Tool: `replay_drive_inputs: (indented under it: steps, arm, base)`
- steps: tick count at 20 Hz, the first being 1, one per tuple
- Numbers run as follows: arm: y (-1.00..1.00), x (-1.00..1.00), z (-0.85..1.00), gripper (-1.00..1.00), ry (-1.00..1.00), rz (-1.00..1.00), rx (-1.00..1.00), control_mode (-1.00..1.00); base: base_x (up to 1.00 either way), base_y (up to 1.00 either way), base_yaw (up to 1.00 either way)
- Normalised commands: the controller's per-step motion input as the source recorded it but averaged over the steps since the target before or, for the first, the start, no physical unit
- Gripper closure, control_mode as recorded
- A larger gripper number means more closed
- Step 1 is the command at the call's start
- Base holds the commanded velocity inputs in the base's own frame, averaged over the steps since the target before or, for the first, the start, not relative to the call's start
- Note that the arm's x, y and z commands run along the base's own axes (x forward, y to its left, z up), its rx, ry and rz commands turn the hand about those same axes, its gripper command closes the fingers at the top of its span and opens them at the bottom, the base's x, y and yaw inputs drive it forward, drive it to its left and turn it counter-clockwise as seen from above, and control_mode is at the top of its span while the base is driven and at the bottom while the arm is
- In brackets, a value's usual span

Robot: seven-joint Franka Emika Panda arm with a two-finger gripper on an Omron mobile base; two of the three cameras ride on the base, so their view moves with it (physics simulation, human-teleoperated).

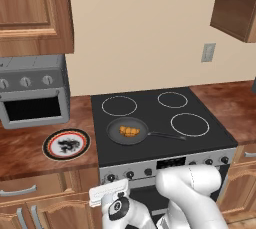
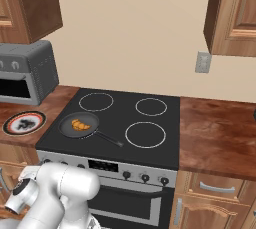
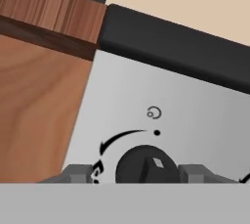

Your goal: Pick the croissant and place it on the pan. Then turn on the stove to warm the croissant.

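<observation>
Left base view: the croissant (image 1: 129, 132), small, lumpy and golden-orange, lies in the round dark pan (image 1: 116, 135) on the front-left burner of the black-topped stove (image 1: 150, 108); the other rings stand bare. A white plate (image 1: 66, 144) rests on the wood-grain bench (image 1: 20, 150).

Right base view: the pan's thin handle points toward the front-right ring.

Hand view: the claw (image 3: 141, 171) straddles a dark round knob (image 3: 145, 164), fingertips (image 3: 194, 173) flanking it; whether they pinch it, I cannot tell.

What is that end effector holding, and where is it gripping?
The end effector has a finger on each side of a black stove knob; a closed grip cannot be told.
</observation>
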Motion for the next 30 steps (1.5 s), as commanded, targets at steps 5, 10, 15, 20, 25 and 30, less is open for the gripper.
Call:
replay_drive_inputs:
  steps: [5,10,15,20,25,30]
  arm:
    - [-0.08,0.09,0.0,1.0,0.02,0.07,0.0,-1.0]
    - [-0.03,0.04,0.0,1.0,0.0,0.05,0.0,-1.0]
    - [0.0,0.0,0.0,1.0,0.0,0.0,0.0,-1.0]
    - [0.0,0.0,0.0,1.0,0.0,0.0,-0.01,-1.0]
    - [0.0,0.0,0.0,1.0,0.0,0.01,-0.1,-1.0]
    - [0.0,0.0,0.0,1.0,0.0,0.01,-0.13,-1.0]
  base:
    - [0.0,0.0,0.0]
    - [0.0,0.0,0.0]
    - [0.0,0.0,0.0]
    - [0.0,0.0,0.0]
    - [0.0,0.0,0.0]
    - [0.0,0.0,0.0]
